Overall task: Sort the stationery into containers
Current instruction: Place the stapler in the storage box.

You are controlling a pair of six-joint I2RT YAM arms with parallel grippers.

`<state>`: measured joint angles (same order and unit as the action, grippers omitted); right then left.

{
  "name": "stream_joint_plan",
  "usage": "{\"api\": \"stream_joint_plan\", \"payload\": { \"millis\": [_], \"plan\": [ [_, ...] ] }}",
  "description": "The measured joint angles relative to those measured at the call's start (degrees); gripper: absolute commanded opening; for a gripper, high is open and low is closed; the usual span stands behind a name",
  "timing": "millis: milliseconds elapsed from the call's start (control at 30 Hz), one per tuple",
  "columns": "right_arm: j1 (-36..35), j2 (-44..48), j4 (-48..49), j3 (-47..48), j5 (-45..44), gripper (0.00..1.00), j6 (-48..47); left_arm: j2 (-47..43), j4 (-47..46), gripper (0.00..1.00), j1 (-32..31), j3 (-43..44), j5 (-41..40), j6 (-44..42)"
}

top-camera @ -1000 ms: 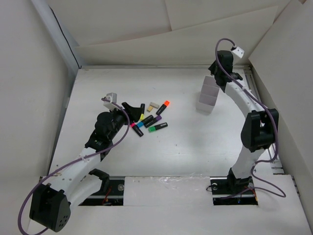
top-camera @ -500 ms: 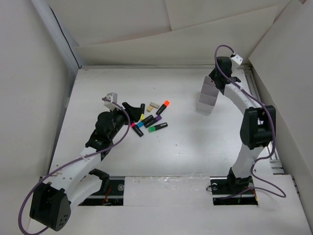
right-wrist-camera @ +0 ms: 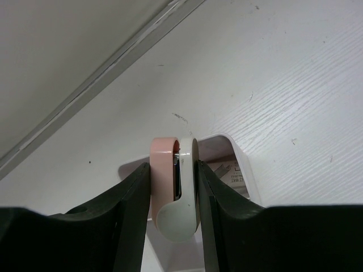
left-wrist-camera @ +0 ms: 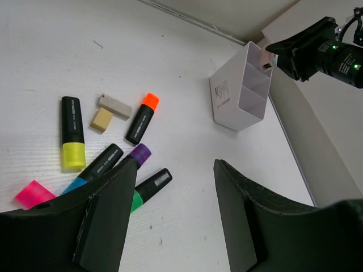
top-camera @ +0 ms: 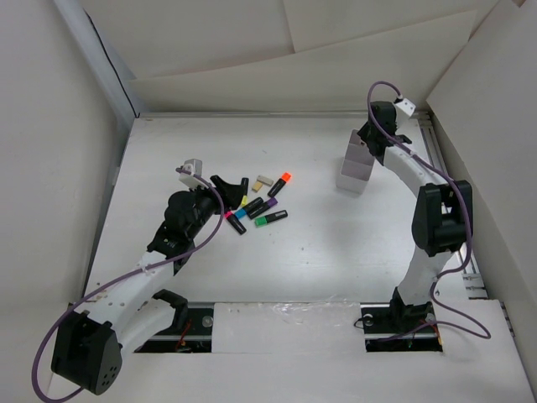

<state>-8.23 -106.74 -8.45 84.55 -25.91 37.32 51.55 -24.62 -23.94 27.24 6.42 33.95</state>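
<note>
My left tool [left-wrist-camera: 173, 181] hangs released, jaws apart, over the markers. The green marker [left-wrist-camera: 148, 188] lies just beneath it, with the purple marker [left-wrist-camera: 134, 156] and blue marker [left-wrist-camera: 95, 170] alongside. My left finger cuts off the pink marker [left-wrist-camera: 31, 192]. Farther ahead lie the yellow marker [left-wrist-camera: 72, 133], the orange marker [left-wrist-camera: 142, 118] and two beige erasers [left-wrist-camera: 113, 106]. Bare bench [left-wrist-camera: 187, 68] runs ahead-right to the organiser [left-wrist-camera: 241, 93], close to the back wall [left-wrist-camera: 227, 8]. There my right tool [right-wrist-camera: 173, 170] is clenched on a pink-and-white piece [right-wrist-camera: 176, 221] I cannot identify, which hides a small part of the organiser beneath.
</note>
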Motion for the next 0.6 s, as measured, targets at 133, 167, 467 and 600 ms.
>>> {"api": "stream_joint_plan", "payload": {
  "millis": [133,167,467,600],
  "plan": [
    [-0.1,0.0,0.1,-0.4,0.0,0.35,0.1,0.0,0.0,0.54,0.0,0.0,0.0,0.0],
    [-0.1,0.0,0.2,-0.5,0.0,0.36,0.1,0.0,0.0,0.54,0.0,0.0,0.1,0.0],
    [-0.8,0.0,0.4,-1.1,-0.1,0.54,0.3,0.0,0.0,0.54,0.0,0.0,0.0,0.0],
    [-1.7,0.0,0.4,-1.2,-0.7,0.54,0.3,0.0,0.0,0.54,0.0,0.0,0.0,0.0]
  ]
}}
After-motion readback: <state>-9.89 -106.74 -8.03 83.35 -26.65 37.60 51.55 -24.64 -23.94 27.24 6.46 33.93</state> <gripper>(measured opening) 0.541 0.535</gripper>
